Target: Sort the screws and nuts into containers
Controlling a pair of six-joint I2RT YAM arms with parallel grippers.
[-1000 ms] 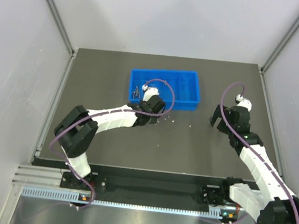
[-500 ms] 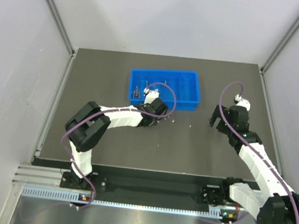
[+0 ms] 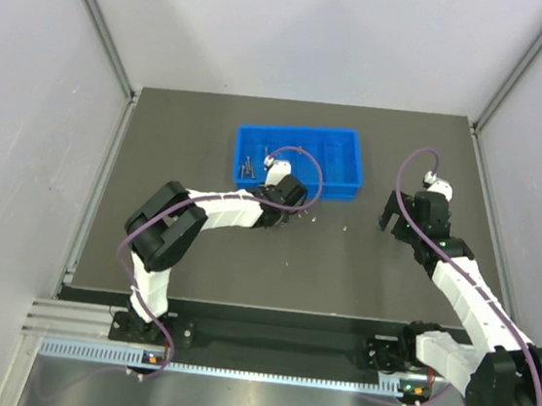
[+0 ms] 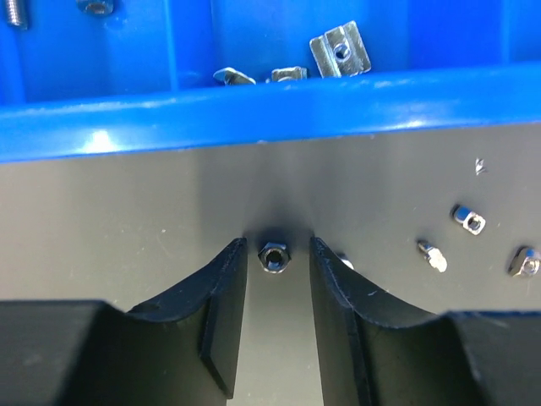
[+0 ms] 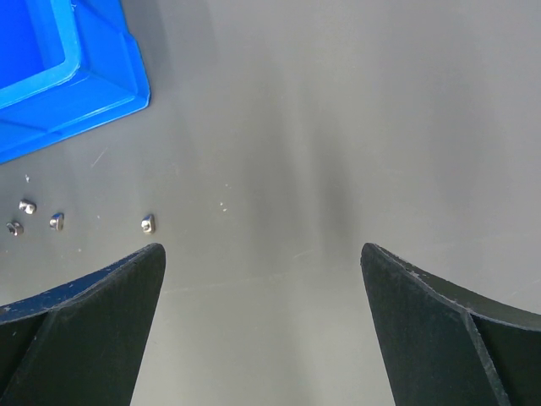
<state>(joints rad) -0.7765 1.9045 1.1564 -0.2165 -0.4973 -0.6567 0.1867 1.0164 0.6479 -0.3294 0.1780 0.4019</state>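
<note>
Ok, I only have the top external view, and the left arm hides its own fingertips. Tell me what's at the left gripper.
Observer: The left wrist view shows one small hex nut lying on the table between the fingers of the left gripper, with a gap on either side.
Operator: Give me what's just beyond it.
Observer: The near wall of the blue tray stands right behind the nut without touching it.
Operator: Now report the right gripper.
Observer: In the right wrist view, the right gripper is wide open over bare table, with nothing between its fingers.
</note>
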